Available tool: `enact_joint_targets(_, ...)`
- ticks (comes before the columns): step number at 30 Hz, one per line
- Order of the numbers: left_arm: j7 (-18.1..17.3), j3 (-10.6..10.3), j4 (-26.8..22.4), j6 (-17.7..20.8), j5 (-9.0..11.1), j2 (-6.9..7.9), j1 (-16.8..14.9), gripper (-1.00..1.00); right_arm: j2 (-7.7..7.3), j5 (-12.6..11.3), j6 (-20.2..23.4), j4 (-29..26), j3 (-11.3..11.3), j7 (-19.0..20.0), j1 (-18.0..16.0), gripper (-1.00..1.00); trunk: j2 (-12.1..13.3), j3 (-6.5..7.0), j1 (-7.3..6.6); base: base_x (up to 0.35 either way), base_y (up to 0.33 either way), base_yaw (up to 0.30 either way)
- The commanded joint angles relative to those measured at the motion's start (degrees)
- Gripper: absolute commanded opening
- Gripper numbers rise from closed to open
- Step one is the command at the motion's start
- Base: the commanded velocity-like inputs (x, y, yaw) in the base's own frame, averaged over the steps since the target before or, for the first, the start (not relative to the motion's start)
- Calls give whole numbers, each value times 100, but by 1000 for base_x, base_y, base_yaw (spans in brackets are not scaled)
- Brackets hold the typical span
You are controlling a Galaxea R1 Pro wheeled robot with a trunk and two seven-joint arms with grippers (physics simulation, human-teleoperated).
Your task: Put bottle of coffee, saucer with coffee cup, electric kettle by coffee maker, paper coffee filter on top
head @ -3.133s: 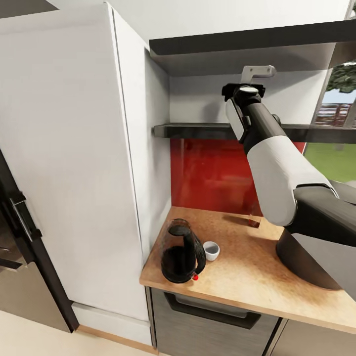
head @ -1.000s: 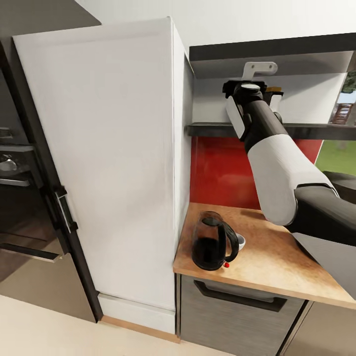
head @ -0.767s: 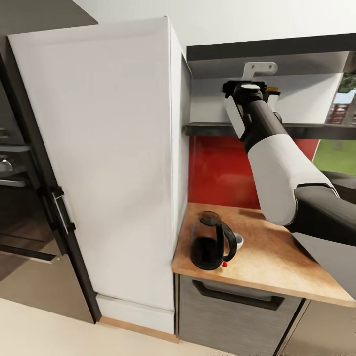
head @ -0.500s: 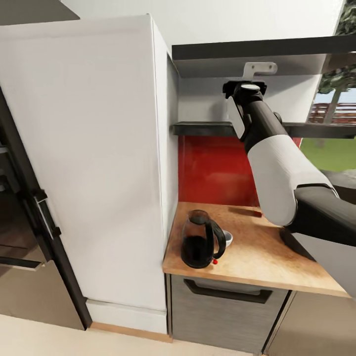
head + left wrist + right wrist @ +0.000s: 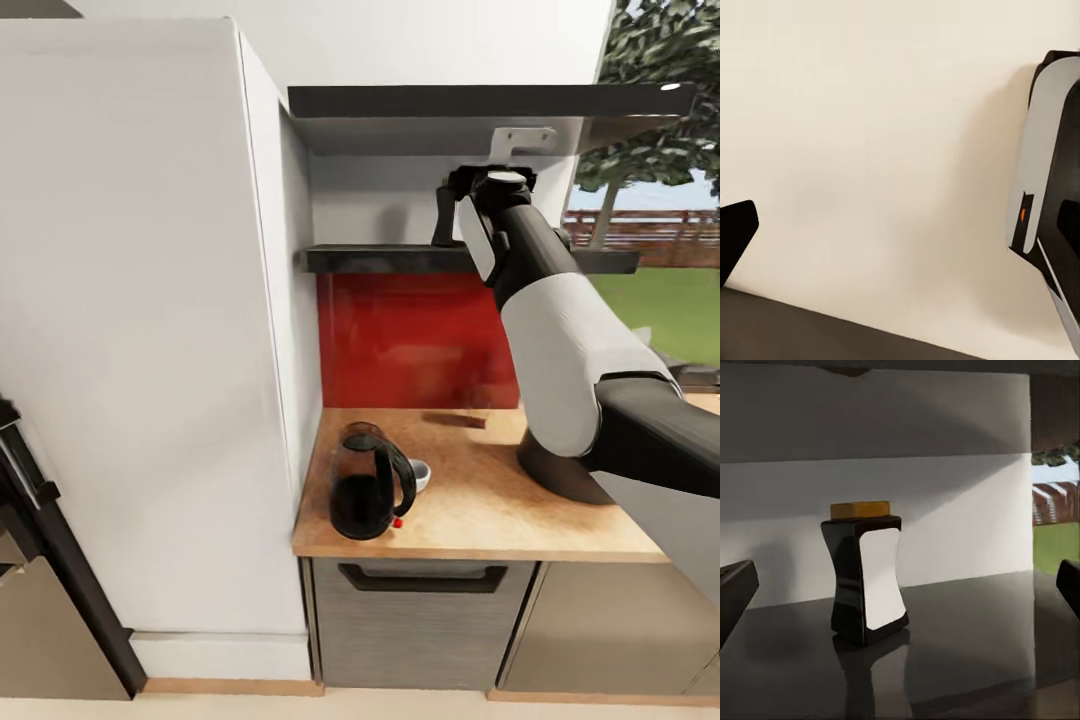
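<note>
Down on the countertop (image 5: 500, 520), the electric kettle (image 5: 368, 496) stands with the coffee cup (image 5: 420, 474) just behind it. Up on the shelf (image 5: 380, 259), the bottle of coffee (image 5: 866, 574) stands upright, between but apart from the right gripper's (image 5: 900, 589) released, spread fingers (image 5: 735, 589). Whether the left gripper (image 5: 881, 240) is clenched cannot be told.

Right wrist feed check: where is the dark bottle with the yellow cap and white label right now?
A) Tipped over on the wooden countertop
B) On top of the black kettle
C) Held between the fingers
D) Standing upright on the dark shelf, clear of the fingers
D: the dark bottle with the yellow cap and white label stands upright on the dark shelf, apart from both fingers.
</note>
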Motion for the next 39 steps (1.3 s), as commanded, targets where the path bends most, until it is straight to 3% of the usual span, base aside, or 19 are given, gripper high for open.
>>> enact_joint_targets(1, 4, 15, 8, -20, 18, -1, -1, 100, 7, 63, 44, 29, -72, 173, -2, 100, -4, -3, 2, 0, 0, -62)
enact_joint_targets(4, 3, 16, 12, -21, 21, -2, -1, 100, -11, 67, 47, 259, -255, 770, -3, 100, -4, -3, 2, 0, 0, -28)
enact_joint_targets(6, 3, 16, 17, -21, 23, -3, -1, 100, -243, 65, 46, 473, -400, 1171, -2, 100, -4, -3, 2, 0, 0, -9)
enact_joint_targets(7, 2, 19, 19, -19, 23, -3, 1, 100, -279, 66, 47, 502, -420, 1223, -4, 100, -4, -3, 2, 0, 0, -3)
enact_joint_targets(16, 2, 24, 23, -5, 23, -11, 145, 100, -338, 68, 33, 496, -453, 1313, -8, 100, -4, -3, 2, 0, 0, -1)
enact_joint_targets(29, 2, 25, 137, 14, 31, -12, 273, 100, -195, 68, 39, 120, -445, 1149, -16, 100, -4, -3, 2, 126, 0, 0)
enact_joint_targets(39, 2, 27, 207, 69, 25, -12, 356, 100, -190, 78, 33, 17, -444, 1077, -17, 100, -4, -3, 2, 106, 0, 0)
